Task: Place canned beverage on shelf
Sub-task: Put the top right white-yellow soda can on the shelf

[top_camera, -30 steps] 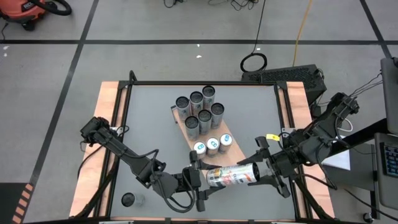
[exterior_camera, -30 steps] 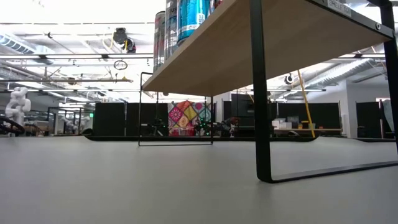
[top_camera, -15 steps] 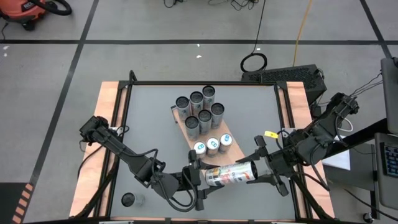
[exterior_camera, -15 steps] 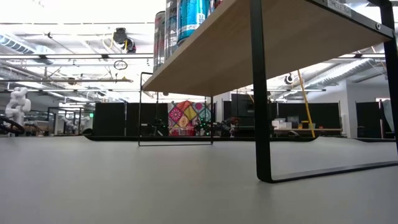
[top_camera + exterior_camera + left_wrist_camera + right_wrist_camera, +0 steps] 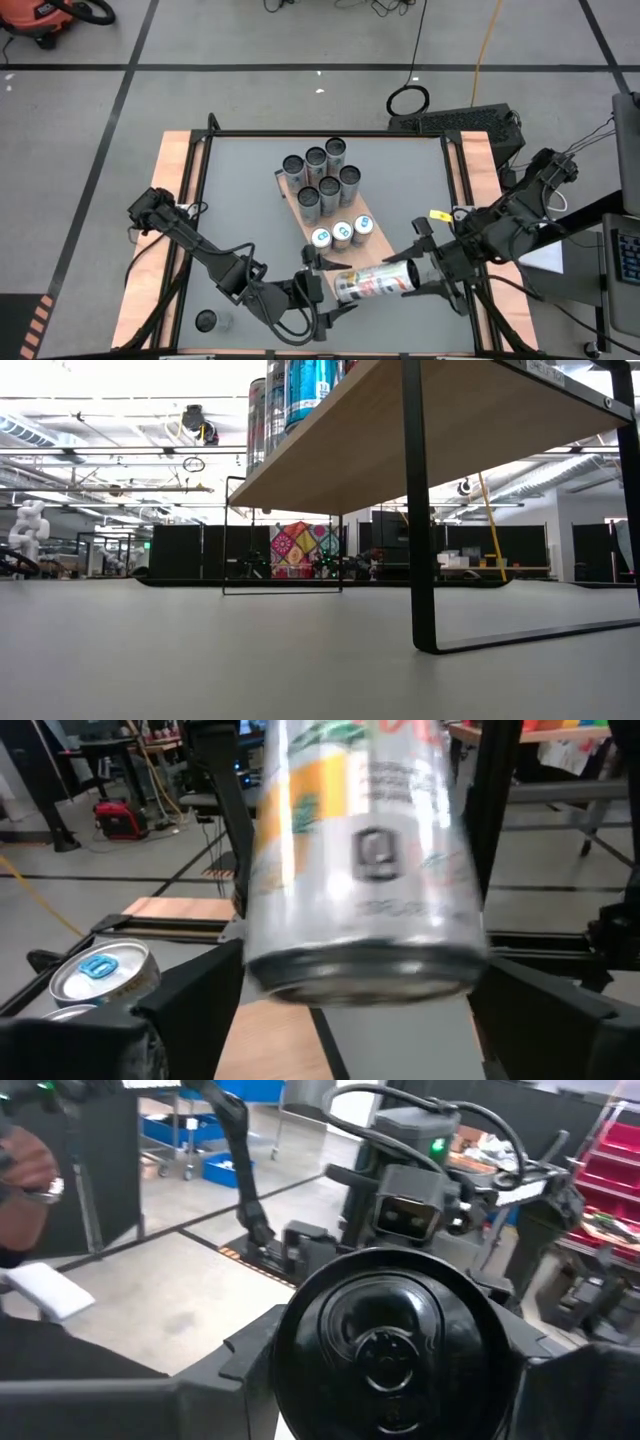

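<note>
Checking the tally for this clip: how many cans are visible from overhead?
10. Six dark-topped cans cluster at the far end of the shelf, three white-topped cans in a row at its near end, and one can lies sideways in the right claw. None look hidden.

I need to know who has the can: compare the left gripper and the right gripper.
The right gripper is closed on one end of the lying can; the left gripper stands open at the other end, its fingers clear of it. Both are at the table's near edge, in front of the shelf.
</note>
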Robot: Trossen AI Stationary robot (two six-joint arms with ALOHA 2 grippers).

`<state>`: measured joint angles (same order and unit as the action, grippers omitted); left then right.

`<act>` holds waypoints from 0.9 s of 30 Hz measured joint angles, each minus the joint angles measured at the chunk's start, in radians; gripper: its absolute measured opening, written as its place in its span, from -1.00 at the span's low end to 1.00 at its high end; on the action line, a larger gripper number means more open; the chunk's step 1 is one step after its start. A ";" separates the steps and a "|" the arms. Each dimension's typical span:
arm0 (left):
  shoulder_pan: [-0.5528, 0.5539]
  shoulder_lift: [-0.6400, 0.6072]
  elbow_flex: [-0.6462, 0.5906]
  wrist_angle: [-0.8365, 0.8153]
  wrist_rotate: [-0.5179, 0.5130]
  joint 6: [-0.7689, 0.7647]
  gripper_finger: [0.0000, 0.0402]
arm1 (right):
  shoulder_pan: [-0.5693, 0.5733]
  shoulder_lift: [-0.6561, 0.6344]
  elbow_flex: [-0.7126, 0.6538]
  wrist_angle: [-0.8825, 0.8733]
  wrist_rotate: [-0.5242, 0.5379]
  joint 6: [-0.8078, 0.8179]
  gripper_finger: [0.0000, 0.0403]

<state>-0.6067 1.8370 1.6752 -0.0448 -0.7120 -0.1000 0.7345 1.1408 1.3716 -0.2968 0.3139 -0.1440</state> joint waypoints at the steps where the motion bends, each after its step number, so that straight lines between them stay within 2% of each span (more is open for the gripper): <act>1: 0.000 0.000 0.000 0.001 0.000 0.000 0.86 | 0.000 0.000 0.000 0.000 0.002 0.001 -0.06; 7: -0.045 -0.019 0.000 -0.056 -0.015 -0.018 0.88 | 0.002 0.000 0.000 0.000 -0.002 0.040 -0.06; 10: -0.074 -0.040 0.000 -0.130 -0.053 -0.061 0.88 | 0.000 0.001 0.002 -0.004 0.006 0.063 -0.05; 13: -0.101 -0.055 0.000 -0.186 -0.111 -0.099 0.88 | -0.007 0.017 0.040 -0.068 0.027 0.099 -0.06; 20: -0.137 -0.106 0.000 -0.182 -0.182 -0.077 0.88 | -0.057 0.068 0.143 -0.244 0.021 0.260 -0.04; 27: -0.128 -0.166 0.000 -0.188 -0.187 -0.010 0.88 | -0.110 0.150 0.225 -0.323 -0.069 0.282 -0.03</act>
<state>-0.7350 1.6709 1.6749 -0.2333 -0.8987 -0.1101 0.6246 1.2911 1.5970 -0.6197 0.2449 0.1382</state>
